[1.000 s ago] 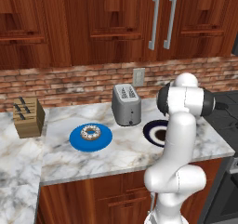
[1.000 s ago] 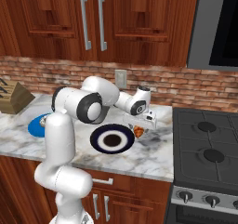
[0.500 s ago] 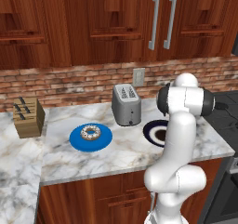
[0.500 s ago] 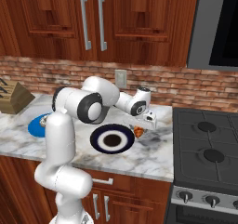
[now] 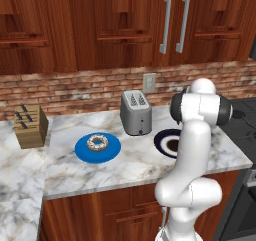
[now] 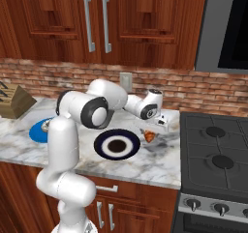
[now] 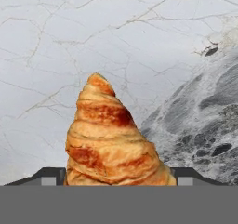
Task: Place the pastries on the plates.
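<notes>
Dark wood cabinets (image 5: 125,25), brick backsplash (image 5: 75,87), marble counter (image 5: 140,160), stove (image 6: 215,154) at right.

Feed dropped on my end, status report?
Gripper shut on croissant, above counter beside navy plate. Donut on blue plate. Nothing blocking.

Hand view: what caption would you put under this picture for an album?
A golden croissant sits between the gripper fingertips, above the marble counter.

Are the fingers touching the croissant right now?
Touching. In the hand view the croissant fills the space between both fingers, its flanks pressed against them with no gap; the right base view shows it at the gripper.
</notes>
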